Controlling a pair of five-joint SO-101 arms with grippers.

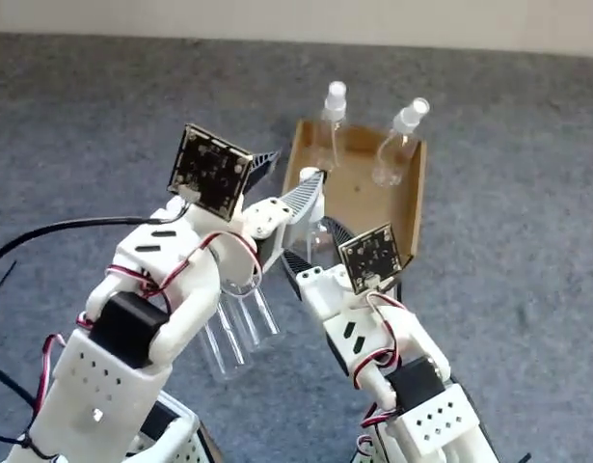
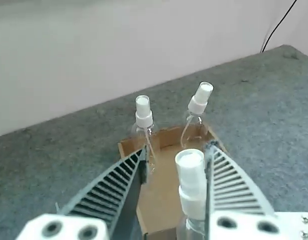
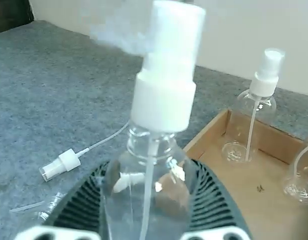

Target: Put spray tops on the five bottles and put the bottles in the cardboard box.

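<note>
- R gripper (image 3: 151, 175) is clamped on the body of the held bottle (image 3: 138, 210), gripping low down. That leaves neck and top free for the other arm, and the bottle stands upright with its dip tube hanging straight inside.
- Spray top (image 3: 166, 85) already sits on that bottle's neck. Can't tell whether it is fully screwed down.
- L gripper (image 2: 176, 151) is above it, fingers wide apart w/ the top between them. The top is just beside one finger, maybe touching it, and well off the other. It grips nothing.
- My read: L is placed either to close on the top & twist, or has just let go. The frames don't say which.
- The held bottle is at the near edge of the box (image 1: 368, 207), so dropping it in should be a short move.
- 2 capped bottles (image 1: 333, 135) (image 1: 397, 149) stand at the far end of the box, one upright, the other leaning. The near floor is bare, leaving room for more.
- Bare bottles (image 1: 240, 328) lie on the table (image 1: 527, 318) under the L arm, side by side w/o tops. Exact count is hard to tell.
- A loose top (image 3: 61, 165) lies on the table w/ its tube trailing, near the R gripper.
- Progress est.: 2 boxed, a 3rd nearly done, the rest not yet capped.
</note>
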